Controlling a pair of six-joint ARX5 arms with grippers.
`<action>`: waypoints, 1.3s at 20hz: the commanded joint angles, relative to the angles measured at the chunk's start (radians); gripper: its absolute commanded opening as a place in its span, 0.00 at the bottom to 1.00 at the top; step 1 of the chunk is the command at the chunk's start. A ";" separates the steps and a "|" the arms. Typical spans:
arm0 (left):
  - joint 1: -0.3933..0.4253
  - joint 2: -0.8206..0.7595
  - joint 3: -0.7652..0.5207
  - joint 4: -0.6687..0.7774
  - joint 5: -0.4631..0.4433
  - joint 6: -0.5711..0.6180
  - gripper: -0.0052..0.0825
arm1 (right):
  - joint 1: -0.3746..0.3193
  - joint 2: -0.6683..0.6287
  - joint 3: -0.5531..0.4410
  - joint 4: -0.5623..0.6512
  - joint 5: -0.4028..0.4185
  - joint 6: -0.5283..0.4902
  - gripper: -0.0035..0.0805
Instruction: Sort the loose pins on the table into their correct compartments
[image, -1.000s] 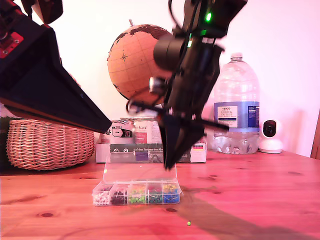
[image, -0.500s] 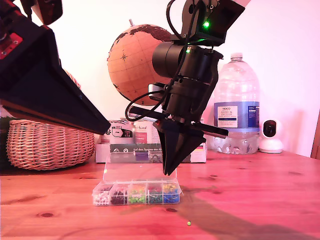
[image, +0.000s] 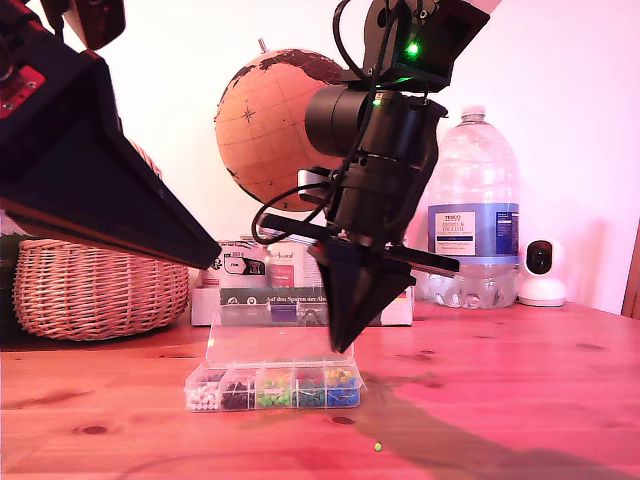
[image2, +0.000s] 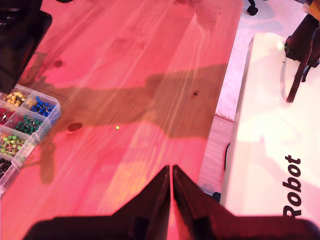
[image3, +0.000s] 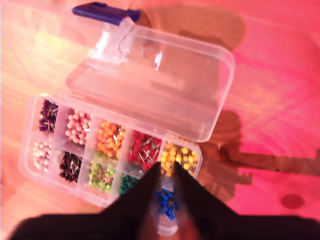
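While my second gripper (image: 340, 343) is hanging above the compartments (image: 275, 388) of the clear box, you are looking for the one loose pin that shows: a yellow-green speck (image: 378, 447) lying on the table (image: 520, 400). In the exterior view it is sitting in front of the box, towards the camera, apart from the box's front wall and a little to that view's right of the claw tip.

In the second wrist view, the tips of my second gripper (image3: 166, 172) are standing narrowly parted over the blue and yellow sections. Blur is hiding whether a pin is sitting between them, so you cannot tell.

In the first wrist view, my first gripper (image2: 171, 175) is showing its jaws pressed together to a thin seam with nothing seen in them. The same pin (image2: 117, 127) is lying ahead of those jaws on bare wood, between them and the box edge.

The pin is too small for its shaft direction to be read, so you are judging by position alone. The coming pick is turning on this: the pin is lying outside the box on the camera side. My first gripper is likely the freer arm to take it, while my second is occupying the space over the box.

No pink or green loose pin is showing.
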 joint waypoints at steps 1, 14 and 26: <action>-0.003 0.010 -0.009 0.005 0.002 -0.003 0.04 | 0.005 0.020 0.019 -0.021 -0.002 -0.014 0.03; -0.002 0.010 -0.008 0.005 -0.032 -0.003 0.04 | 0.148 -0.230 0.020 -0.134 0.192 -0.099 0.03; 0.036 0.009 -0.008 0.005 -0.036 -0.008 0.04 | 0.253 -0.479 -0.220 0.093 0.323 -0.072 0.03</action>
